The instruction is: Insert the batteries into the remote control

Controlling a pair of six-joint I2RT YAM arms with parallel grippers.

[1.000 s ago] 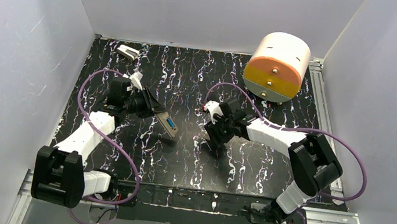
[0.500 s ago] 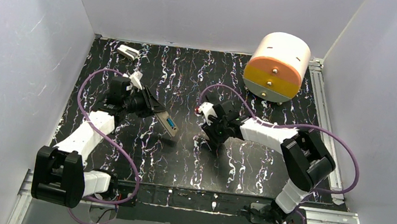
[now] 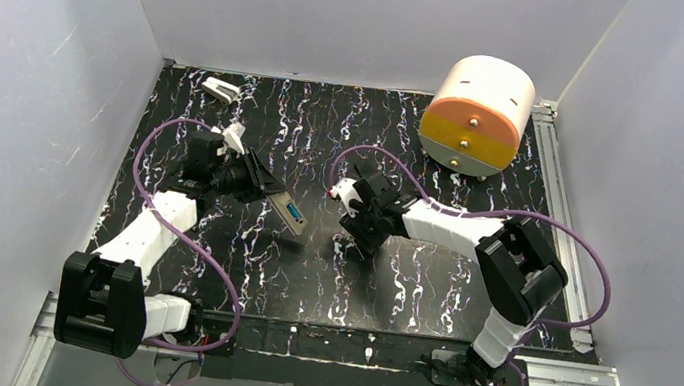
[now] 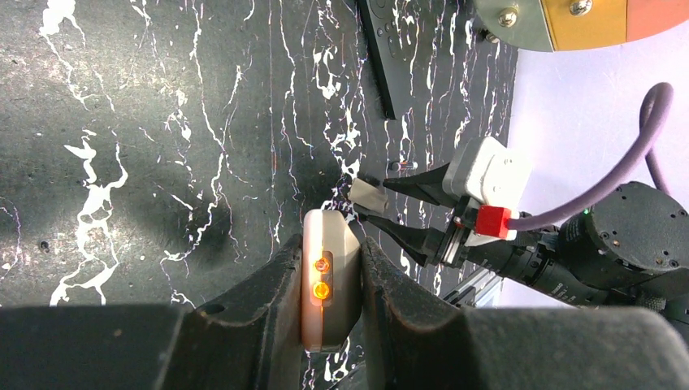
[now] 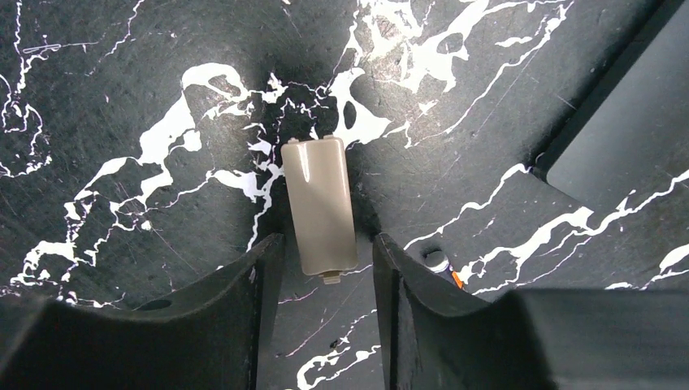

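White remote control (image 4: pixel 329 284): clamped at its orange-lit end by the left pincer (image 4: pixel 331 244), above the bench (image 3: pixel 305 284).
Right pincer (image 5: pixel 323 241): at 3 o'clock from the remote control in the top view, fingers apart, straddling a beige cover.
Beige cover (image 5: pixel 318 203): flat on the bench, lying 12-to-6 in the right wrist view.

Remote control (image 3: pixel 287 210): slim white bar, clamped in left hand (image 4: pixel 331 244), off table, tilted. Two orange spots at gripped end. Blue battery (image 3: pixel 295 212) apparently seated in upper face.
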